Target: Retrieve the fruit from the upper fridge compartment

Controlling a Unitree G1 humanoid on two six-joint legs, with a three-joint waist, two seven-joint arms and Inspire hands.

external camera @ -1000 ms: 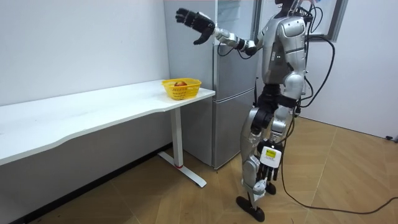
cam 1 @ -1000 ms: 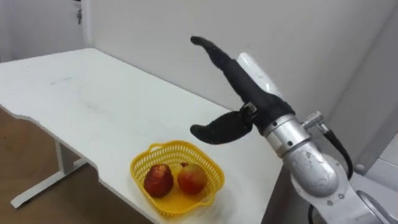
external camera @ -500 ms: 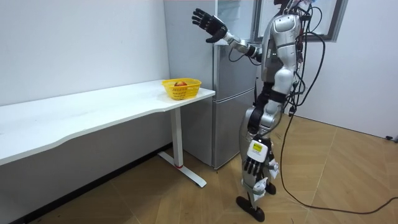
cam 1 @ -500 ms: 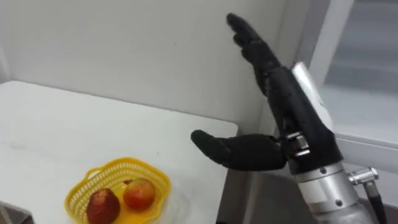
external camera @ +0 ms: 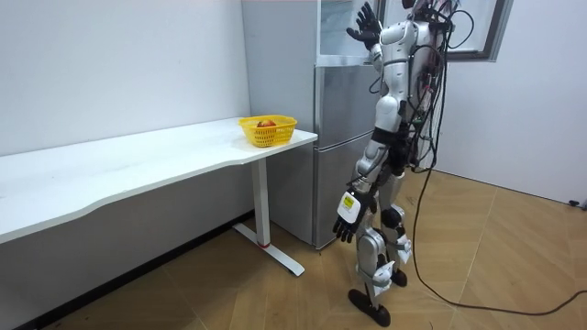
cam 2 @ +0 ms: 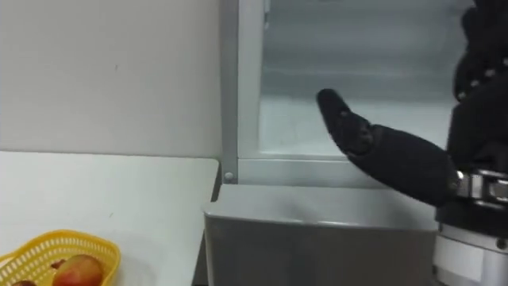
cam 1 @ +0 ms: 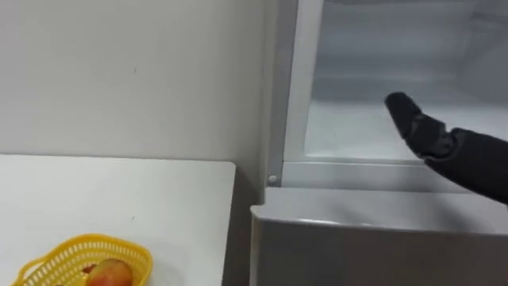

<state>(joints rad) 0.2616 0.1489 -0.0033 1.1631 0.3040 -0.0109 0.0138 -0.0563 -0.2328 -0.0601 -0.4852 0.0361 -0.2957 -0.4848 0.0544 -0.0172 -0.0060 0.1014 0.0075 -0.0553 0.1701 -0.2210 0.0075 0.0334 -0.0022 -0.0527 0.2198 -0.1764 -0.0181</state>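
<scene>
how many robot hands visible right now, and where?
2. The right hand is raised, fingers straight, in front of the open upper fridge compartment. The left hand hangs relaxed beside the robot's thigh in the room view. Both look empty.

The right hand point(cam 2: 413, 167) had a matt black, rubbery-looking skin. Beyond it, the fridge's upper compartment point(cam 1: 357, 127) was lined in smooth, pale plastic. Under it, the lower door point(cam 2: 317, 230) was grey brushed metal with a dull sheen. Well to its left, the basket point(cam 1: 75, 254) was yellow plastic mesh on a smooth, matt white table point(cam 1: 119, 199).
</scene>
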